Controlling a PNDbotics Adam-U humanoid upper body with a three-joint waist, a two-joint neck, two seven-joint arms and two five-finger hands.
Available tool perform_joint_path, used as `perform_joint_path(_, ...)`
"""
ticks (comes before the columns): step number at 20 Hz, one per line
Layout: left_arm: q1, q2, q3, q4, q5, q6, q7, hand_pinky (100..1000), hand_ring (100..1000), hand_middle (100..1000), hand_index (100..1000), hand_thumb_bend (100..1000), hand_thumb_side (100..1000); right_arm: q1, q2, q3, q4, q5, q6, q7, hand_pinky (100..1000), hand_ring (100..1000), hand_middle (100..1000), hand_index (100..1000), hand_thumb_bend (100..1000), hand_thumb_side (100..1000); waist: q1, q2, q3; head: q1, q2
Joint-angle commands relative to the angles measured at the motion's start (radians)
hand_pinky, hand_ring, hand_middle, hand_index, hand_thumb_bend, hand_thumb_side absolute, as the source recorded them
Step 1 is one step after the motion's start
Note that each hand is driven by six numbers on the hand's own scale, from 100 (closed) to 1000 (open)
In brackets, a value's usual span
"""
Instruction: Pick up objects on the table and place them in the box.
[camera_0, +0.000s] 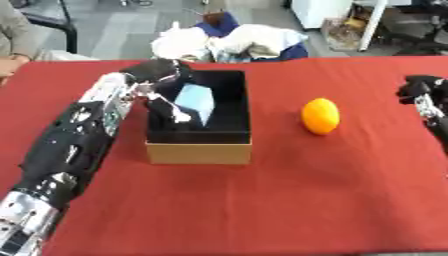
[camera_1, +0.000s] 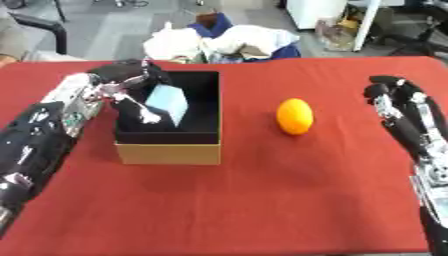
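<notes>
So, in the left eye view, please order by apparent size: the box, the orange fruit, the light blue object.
1. box
2. light blue object, inside the box, partly hidden by the left hand
3. orange fruit; it looks close to the blue object, so this order is unsure.

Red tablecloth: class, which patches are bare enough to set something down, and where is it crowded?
Free: the wide red tablecloth strip in front of the open cardboard box, and the gap between the orange fruit and the open right hand. Crowded: the box's inside, where the left hand holds a pale blue block.

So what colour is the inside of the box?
Black inside the box, with plain brown cardboard outside; the left eye view shows it best.
</notes>
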Motion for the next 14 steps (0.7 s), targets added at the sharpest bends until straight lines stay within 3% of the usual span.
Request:
perform_joint_path(1, -0.028, 0.063, -0.008, -0.064, 0.055, -0.013, -0.079, 742, 749, 778, 876, 682, 710, -0.010, -0.020, -0.008, -0.010, -0.006, 0.000, -0.002, 680, 686, 608, 762, 100, 654, 0.000, -0.016, 0.004, -0.004, -0.002)
perform_joint_path(3, -0.032, 0.102, -0.010, -0.113, 0.102, -0.013, -0.121, 752, 762, 793, 883, 735, 763, -0.008, -0.021, -0.008, -0.011, -0.006, 0.000, -0.002, 680, 686, 608, 762, 100, 654, 0.000, -0.018, 0.008, -0.007, -0.003)
perform_joint_path(8, -0.028, 0.221, -0.001, -0.249, 0.206, 0.025, -0.127, 732, 733, 755, 858, 751, 609, -0.003, -0.025, -0.011, -0.008, -0.004, 0.000, -0.005, 680, 686, 608, 762, 100, 657, 0.001, -0.021, 0.017, -0.011, -0.003)
perform_joint_path(9, -0.025, 0.249, 0.006, -0.263, 0.205, 0.041, -0.123, 731, 733, 752, 850, 741, 510, -0.002, -0.027, -0.012, -0.008, -0.004, 0.000, -0.005, 680, 686, 608, 762, 100, 659, 0.003, -0.023, 0.020, -0.013, -0.002)
perform_joint_path(14, -0.009, 0.347, 0.048, -0.236, 0.174, 0.092, -0.098, 725, 733, 748, 845, 764, 399, 0.004, -0.031, -0.013, -0.006, -0.002, 0.000, -0.007, 680, 685, 607, 762, 100, 662, 0.008, -0.028, 0.029, -0.022, 0.001)
